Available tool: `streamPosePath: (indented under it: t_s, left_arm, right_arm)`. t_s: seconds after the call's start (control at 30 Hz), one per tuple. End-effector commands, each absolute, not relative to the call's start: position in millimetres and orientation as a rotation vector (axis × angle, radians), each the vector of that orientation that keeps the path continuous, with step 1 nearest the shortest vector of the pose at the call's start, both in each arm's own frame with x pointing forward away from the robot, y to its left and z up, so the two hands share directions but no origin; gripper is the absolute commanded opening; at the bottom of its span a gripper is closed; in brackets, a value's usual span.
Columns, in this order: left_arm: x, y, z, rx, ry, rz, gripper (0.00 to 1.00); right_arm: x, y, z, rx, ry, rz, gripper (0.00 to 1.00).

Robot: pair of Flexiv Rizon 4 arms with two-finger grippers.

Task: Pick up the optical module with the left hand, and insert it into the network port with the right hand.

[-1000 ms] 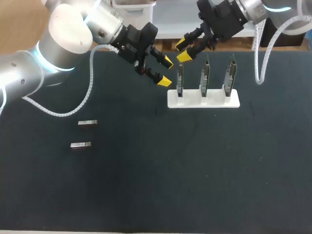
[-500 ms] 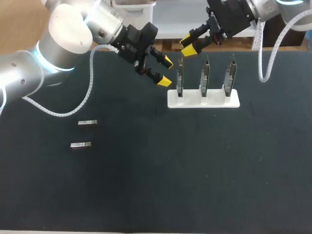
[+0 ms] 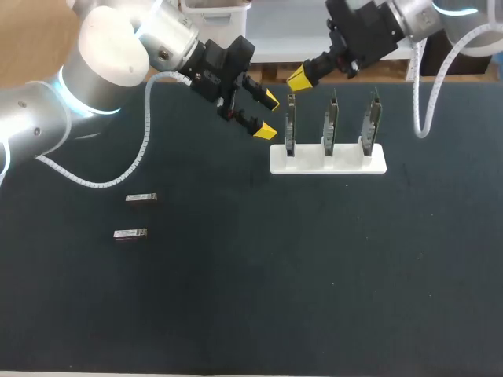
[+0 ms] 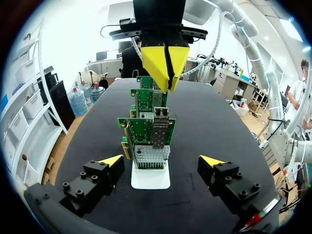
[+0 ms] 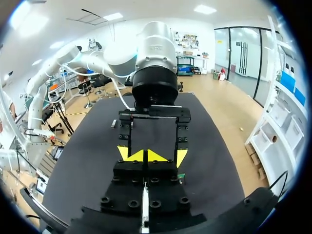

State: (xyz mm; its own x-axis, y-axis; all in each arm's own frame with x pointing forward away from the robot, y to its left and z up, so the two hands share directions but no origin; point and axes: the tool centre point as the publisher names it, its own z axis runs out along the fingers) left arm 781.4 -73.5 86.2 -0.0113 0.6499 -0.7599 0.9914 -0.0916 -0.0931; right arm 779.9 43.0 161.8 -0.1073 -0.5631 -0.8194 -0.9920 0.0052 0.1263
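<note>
Black table (image 3: pixel 314 298): a dark surface carrying everything; I watch it from the near edge.
Left arm (image 3: pixel 110 55): it comes in at the far left corner and reaches toward the middle of the far edge, well apart from the modules it has to fetch.
Right arm (image 3: pixel 409 16): it comes in over the far right corner with its wrist above the holder; I judge it is placed there to be ready at the ports.
White holder (image 3: pixel 346 161): it sits near the far edge, right of middle. Its slots keep three cards upright in a row, so the ports face up for an insertion.
Left gripper (image 3: pixel 268 115): the fingers are spread wide with nothing between them. It hangs just beside the holder's left end, looking down the row of cards.
Right gripper (image 3: pixel 299 78): the yellow tips are pressed together and hold nothing. It is poised just above the first card.
Left-end card (image 3: pixel 290 127): an upright green board, the one nearest both tools.
Network port (image 4: pixel 161 129): a metal cage on that card; I cannot tell whether it is vacant.
Optical modules: two small bars lie flat near the left edge, one farther (image 3: pixel 141 198) and one nearer (image 3: pixel 130 234). They are apart and untouched, so the pick-up is not yet done.
</note>
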Motion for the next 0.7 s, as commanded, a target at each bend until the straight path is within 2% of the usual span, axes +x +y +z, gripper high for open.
streamPosePath:
  t_s: [0.03,0.7]
  left_arm:
    - [783,-74,86,1.79,1.701,-0.924,1.0]
    - [783,-74,86,1.79,1.701,-0.924,1.0]
  right_arm:
    - [790,44,158,-1.616,1.722,0.995,0.0]
    - [797,46,144,-1.641,1.76,0.979,0.0]
